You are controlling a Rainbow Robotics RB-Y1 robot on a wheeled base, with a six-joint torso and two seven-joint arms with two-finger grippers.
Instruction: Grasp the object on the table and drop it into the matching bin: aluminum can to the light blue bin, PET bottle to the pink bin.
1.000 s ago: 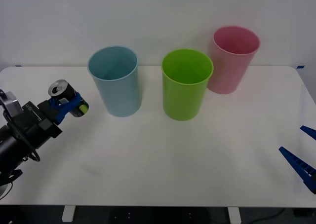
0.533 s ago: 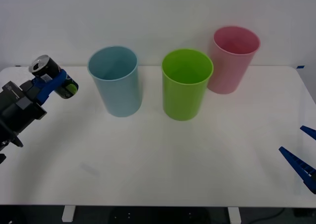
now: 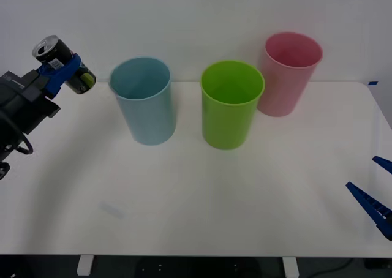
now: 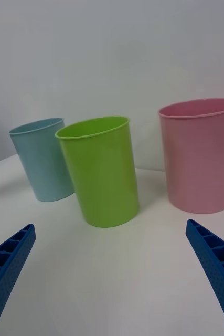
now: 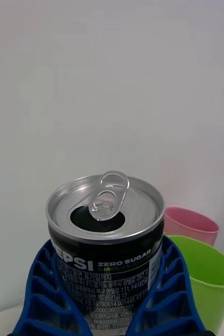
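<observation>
Raised since the earlier frames: left gripper [image 3: 61,71], now higher and farther back at the table's far-left edge, higher than the bin rims, carrying the can with it.

Item 1, left gripper: blue ribbed fingers [image 5: 43,283] clamped on either side of one aluminum can [image 3: 61,62]. Can held clear of the tabletop, tilted, silver top up and leaning away from the bins. Wrist view: can [image 5: 105,236] with its mouth open and pull-tab lifted, dark body, white lettering, fingers cupping its lower half.

Item 2, bins, three in count, all upright on the table. One light blue bin [image 3: 144,100], nearest the held can, just to its right and not touching it. One bright green bin [image 3: 231,104], centre, slightly nearer the robot. One pink bin [image 3: 288,73], farthest right and farthest back, close behind the green one. From the right wrist, same order: light blue [image 4: 42,165], green [image 4: 102,170], pink [image 4: 200,155].

Item 3, right gripper [image 3: 375,195]: one, low at the table's right near edge, well apart from the bins, its two blue fingers [image 4: 7,262] spread wide, holding nothing.

Item 4, table [image 3: 202,198]: one, white, wide.
</observation>
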